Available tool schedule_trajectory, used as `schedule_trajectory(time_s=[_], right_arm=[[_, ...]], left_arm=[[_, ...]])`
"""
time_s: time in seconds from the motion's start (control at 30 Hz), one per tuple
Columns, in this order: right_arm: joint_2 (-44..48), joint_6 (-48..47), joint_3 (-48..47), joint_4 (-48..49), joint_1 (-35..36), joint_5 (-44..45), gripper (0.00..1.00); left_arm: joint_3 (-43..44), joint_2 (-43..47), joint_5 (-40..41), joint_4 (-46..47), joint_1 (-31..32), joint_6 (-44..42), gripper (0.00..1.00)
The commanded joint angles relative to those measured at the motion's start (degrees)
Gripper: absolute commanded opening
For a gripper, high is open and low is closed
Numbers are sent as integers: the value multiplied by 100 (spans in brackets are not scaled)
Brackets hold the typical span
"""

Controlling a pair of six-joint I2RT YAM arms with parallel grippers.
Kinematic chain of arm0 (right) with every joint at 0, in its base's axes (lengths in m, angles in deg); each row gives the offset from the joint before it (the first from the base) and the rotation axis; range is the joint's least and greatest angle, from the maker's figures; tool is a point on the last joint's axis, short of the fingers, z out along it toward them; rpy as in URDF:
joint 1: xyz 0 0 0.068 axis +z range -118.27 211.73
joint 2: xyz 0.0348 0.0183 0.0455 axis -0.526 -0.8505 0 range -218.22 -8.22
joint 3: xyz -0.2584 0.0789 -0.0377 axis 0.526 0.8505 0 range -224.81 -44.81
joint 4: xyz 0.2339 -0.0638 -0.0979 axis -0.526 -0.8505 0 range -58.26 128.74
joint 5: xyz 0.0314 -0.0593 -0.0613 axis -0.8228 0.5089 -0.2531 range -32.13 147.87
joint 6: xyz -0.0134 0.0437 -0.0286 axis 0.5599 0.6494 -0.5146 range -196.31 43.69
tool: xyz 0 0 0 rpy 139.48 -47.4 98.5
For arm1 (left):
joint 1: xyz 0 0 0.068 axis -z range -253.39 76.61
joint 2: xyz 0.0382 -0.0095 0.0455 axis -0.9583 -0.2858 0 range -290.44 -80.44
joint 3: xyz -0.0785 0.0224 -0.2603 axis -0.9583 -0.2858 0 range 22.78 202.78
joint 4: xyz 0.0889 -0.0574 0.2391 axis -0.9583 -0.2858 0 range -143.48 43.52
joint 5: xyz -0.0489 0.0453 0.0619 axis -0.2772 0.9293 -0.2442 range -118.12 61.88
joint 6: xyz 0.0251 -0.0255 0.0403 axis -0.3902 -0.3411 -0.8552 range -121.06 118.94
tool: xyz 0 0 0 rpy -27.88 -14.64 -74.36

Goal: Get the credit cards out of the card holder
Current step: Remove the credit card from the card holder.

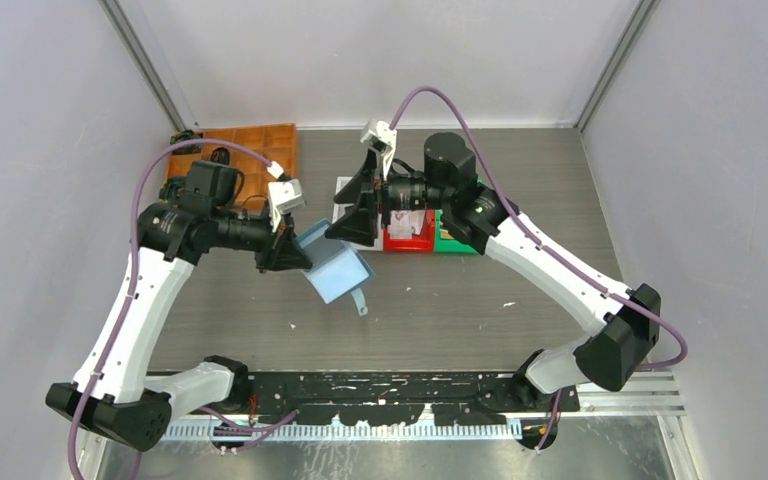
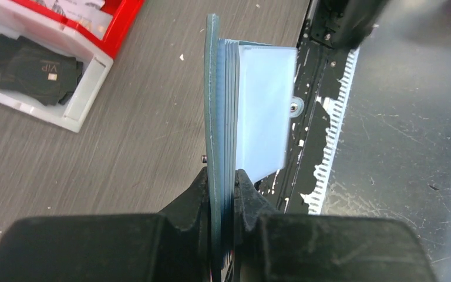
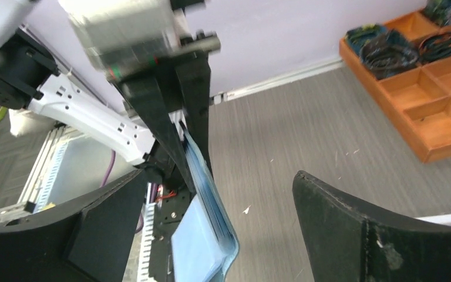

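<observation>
I'm clamping the card holder [image 2: 261, 106] in my left gripper [image 2: 223, 194]; my right gripper [image 3: 217, 194] is hanging wide open, holding nothing. The white bin [image 2: 88, 88] is holding dark VIP cards [image 2: 35, 70].

Left arm [image 1: 130, 300] and right arm [image 1: 550, 262]: my long links wear white shells, with black housings at the joints and bases, and a small green dot shows near the right wrist. A mauve cable [image 1: 438, 96] runs along each arm, and a pale grey camera block [image 1: 286, 195] sits on each wrist. My left gripper [image 2: 224, 187] and right gripper [image 3: 220, 176] are matte black with broad wedge-shaped fingers, the right one flecked with pale specks.
</observation>
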Motion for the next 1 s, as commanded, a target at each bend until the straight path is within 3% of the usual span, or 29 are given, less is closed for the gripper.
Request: schedule_trajectory(time_s=[0.0, 0.1, 0.2, 0.27, 0.37, 0.4, 0.47, 0.53, 0.7, 0.8, 0.97], right_arm=[[164, 267, 267, 323, 112, -113, 99], [231, 666, 540, 832, 114, -526, 96], [268, 1183, 738, 1549, 107, -829, 80], [266, 1561, 817, 1895, 115, -1013, 62], [273, 1681, 824, 1937, 113, -1178, 26], [304, 1629, 837, 1867, 113, -1207, 16], [408, 1505, 918, 1799, 113, -1278, 3], [566, 1254, 1019, 1664, 111, -1282, 1], [796, 777, 1026, 1236, 113, -1374, 1], [853, 616, 1010, 1041, 105, -1465, 1], [893, 562, 987, 1055, 113, -1603, 1]], left_arm=[[441, -3, -612, -273, 28, -34, 0], [526, -52, -1195, -353, 29, 243, 0], [614, -74, -1534, -353, 28, 509, 0], [646, -70, -1749, -334, 28, 692, 0], [633, -9, -1868, -168, 28, 1037, 5], [638, 5, -1896, -172, 32, 1082, 9], [655, 17, -1948, -244, 28, 1148, 28], [702, 2, -2030, -381, 25, 1146, 43], [900, -75, -2555, -478, -79, 1341, 62], [1003, -68, -2714, -268, -198, 1570, 63], [791, -67, -2807, 289, -339, 2058, 49]])
